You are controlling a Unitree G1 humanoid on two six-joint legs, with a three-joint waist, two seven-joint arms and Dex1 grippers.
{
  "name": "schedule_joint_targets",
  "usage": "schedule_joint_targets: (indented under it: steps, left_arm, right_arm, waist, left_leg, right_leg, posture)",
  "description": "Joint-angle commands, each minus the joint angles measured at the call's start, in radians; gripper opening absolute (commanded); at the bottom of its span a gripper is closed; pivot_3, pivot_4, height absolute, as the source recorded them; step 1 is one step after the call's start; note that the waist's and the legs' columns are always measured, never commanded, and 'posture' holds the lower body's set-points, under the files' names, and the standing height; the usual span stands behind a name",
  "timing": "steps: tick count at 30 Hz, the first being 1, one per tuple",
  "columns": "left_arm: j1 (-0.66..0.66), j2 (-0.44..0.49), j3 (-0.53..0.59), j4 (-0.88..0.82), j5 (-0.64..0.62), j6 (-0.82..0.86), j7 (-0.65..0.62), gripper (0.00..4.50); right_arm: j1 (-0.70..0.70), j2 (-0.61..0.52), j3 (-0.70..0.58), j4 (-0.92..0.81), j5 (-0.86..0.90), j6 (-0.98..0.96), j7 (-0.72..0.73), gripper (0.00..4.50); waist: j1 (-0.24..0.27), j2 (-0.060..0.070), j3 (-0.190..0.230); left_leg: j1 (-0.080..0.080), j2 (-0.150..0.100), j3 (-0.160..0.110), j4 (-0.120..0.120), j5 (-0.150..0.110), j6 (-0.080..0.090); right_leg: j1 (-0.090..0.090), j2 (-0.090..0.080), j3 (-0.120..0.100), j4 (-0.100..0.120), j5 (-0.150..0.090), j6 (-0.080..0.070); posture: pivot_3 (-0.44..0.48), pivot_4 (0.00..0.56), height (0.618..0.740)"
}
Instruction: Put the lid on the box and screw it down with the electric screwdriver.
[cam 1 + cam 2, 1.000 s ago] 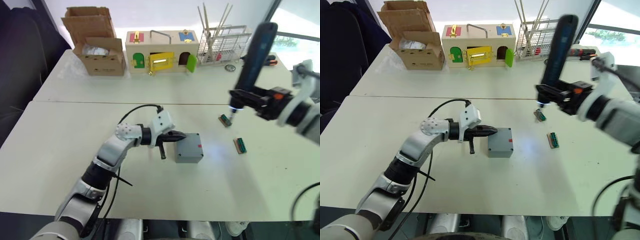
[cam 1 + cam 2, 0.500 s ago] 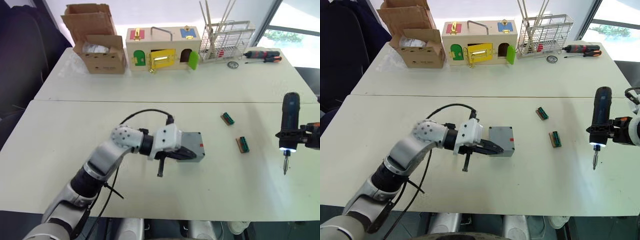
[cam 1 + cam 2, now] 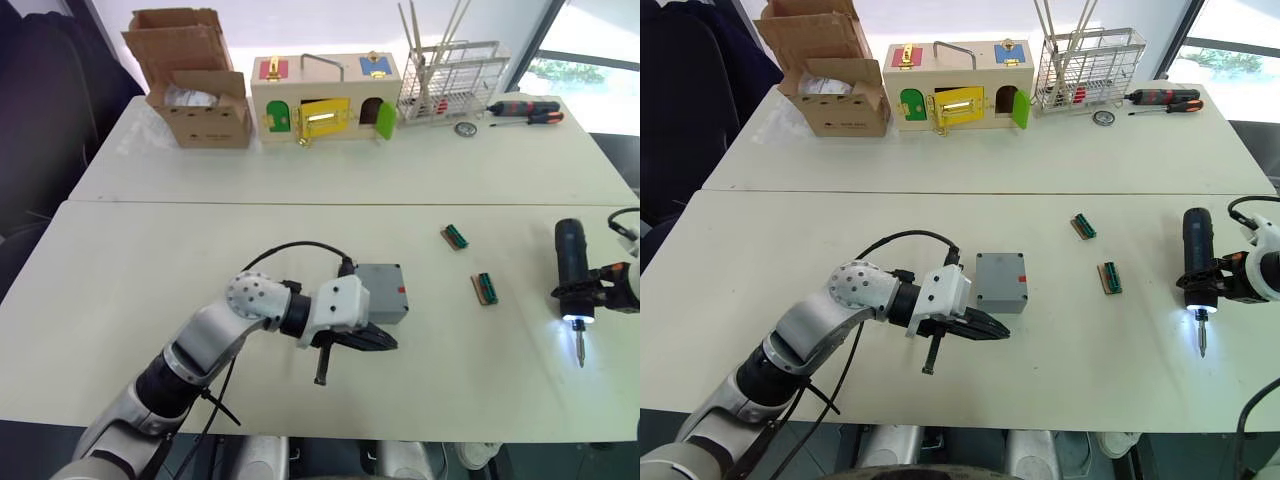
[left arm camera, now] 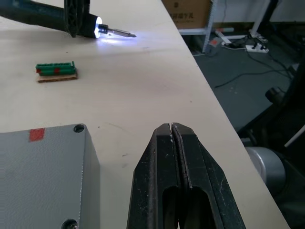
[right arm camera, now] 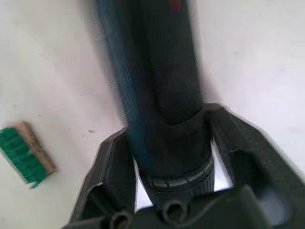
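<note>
Here the box [image 3: 1001, 281], closed by its lid with a small red mark on top, sits on the table [image 3: 790, 240] just behind and beside the left gripper [image 4: 172, 138], whose fingers are pressed together on nothing. The right gripper [image 3: 1218, 288] clamps the electric screwdriver [image 3: 1194, 265], tip light lit, bit pointing toward the table's near edge, two small green blocks [image 3: 1107, 278] lying between it and the box.

Left claw [image 3: 388, 343] withdrew from the box [image 3: 381, 293]; electric screwdriver [image 3: 572, 284] lowered.

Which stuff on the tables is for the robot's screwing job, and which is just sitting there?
For the job:
- box, lid on
- electric screwdriver, light on, in right gripper

Just lying about:
- cardboard box
- wooden latch box
- wire rack
- hand screwdrivers
- two green blocks
</note>
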Motion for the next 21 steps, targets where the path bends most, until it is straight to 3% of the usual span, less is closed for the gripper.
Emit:
schedule_joint_targets:
  steps: [1,2,7,10,12,14,17,21]
  left_arm:
    - [-0.01,0.005,0.035,-0.005,-0.045,0.039,0.001,0.0]
    - [-0.012,-0.001,0.044,0.003,-0.048,0.043,0.013,0.0]
    - [-0.095,-0.106,0.195,0.132,-0.049,-0.011,0.161,0.0]
    - [-0.13,-0.086,0.322,0.205,-0.057,-0.028,0.21,0.0]
    - [-0.128,-0.044,0.409,0.238,-0.086,-0.004,0.219,0.0]
    - [-0.111,0.006,0.479,0.276,-0.139,0.038,0.193,0.0]
    - [-0.06,0.087,0.515,0.311,-0.169,0.082,0.147,0.0]
    - [0.08,0.147,0.525,0.171,-0.249,0.199,0.14,0.0]
  right_arm:
    - [-0.04,0.011,0.009,0.066,-0.086,-0.045,0.058,4.23]
    - [-0.047,0.016,0.009,0.079,-0.103,-0.053,0.071,4.47]
    - [-0.096,0.041,-0.055,0.126,-0.167,-0.15,0.049,4.47]
    - [-0.102,0.026,-0.162,0.061,-0.166,-0.292,-0.009,4.47]
    - [-0.037,0.016,-0.27,-0.095,-0.121,-0.364,-0.021,4.47]
    - [0.122,0.042,-0.444,-0.348,-0.033,-0.37,-0.023,4.47]
    - [0.41,0.191,-0.736,-0.779,0.099,-0.384,-0.071,4.47]
    - [0.703,0.361,-0.903,-1.163,0.213,-0.292,-0.148,4.47]
  waist:
    - [0.0,0.0,0.0]
    - [0.0,0.0,0.0]
    - [0.005,-0.002,0.001]
    - [0.002,-0.001,0.001]
    - [-0.011,-0.001,0.001]
    - [-0.018,-0.003,0.001]
    - [-0.018,-0.007,0.001]
    - [0.003,-0.007,0.002]
  left_leg:
    - [0.0,0.0,0.0,0.001,0.0,0.0]
    - [0.0,0.0,0.0,0.002,0.0,0.0]
    - [0.0,0.001,-0.001,0.011,-0.001,0.001]
    - [0.001,0.001,-0.001,0.012,0.0,0.001]
    - [0.001,0.001,-0.001,0.011,0.001,-0.001]
    - [0.002,0.003,-0.001,0.009,0.001,-0.002]
    - [0.002,0.005,0.0,0.005,0.002,-0.004]
    - [0.001,0.004,-0.001,0.005,0.004,-0.007]
  right_leg:
    - [0.0,0.0,0.0,0.001,0.0,0.0]
    - [0.0,0.0,0.0,0.001,0.0,0.0]
    - [0.001,0.0,0.0,0.01,0.0,0.0]
    - [0.001,0.0,0.001,0.012,0.001,-0.002]
    - [0.0,0.0,0.001,0.014,0.001,-0.002]
    - [-0.001,0.002,0.001,0.016,0.001,-0.001]
    - [-0.001,0.004,-0.003,0.015,0.0,-0.001]
    - [0.0,0.001,-0.004,0.014,0.0,-0.001]
  posture:
    - [0.0,0.15,0.728]
    - [0.0,0.15,0.728]
    - [0.0,0.15,0.728]
    - [0.0,0.15,0.728]
    - [0.0,0.15,0.728]
    - [0.0,0.15,0.728]
    - [0.0,0.15,0.728]
    - [0.0,0.15,0.728]
